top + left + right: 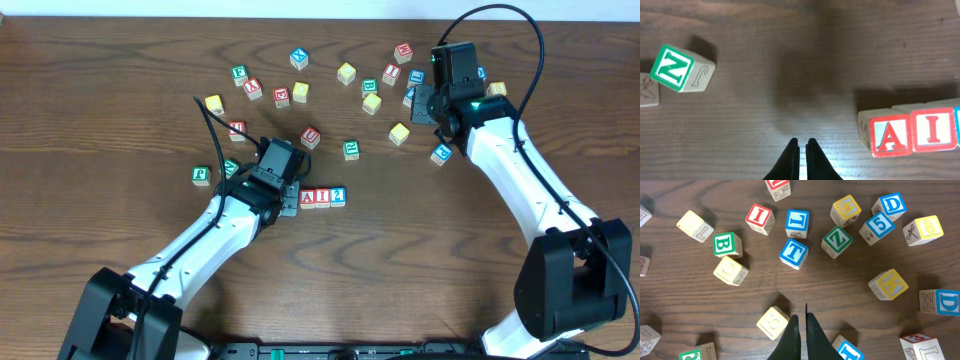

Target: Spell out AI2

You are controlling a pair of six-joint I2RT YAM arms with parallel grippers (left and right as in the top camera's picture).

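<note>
Left tool (802, 143) and right tool (801, 316) both pinched together, empty. A block (307, 197), I block (322, 197), 2 block (338, 196) sit touching in a row. Spelling looks done, nothing left.

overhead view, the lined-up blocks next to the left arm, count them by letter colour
red: 2, the A block and the I block
blue: 1, the 2 block
total: 3
</note>
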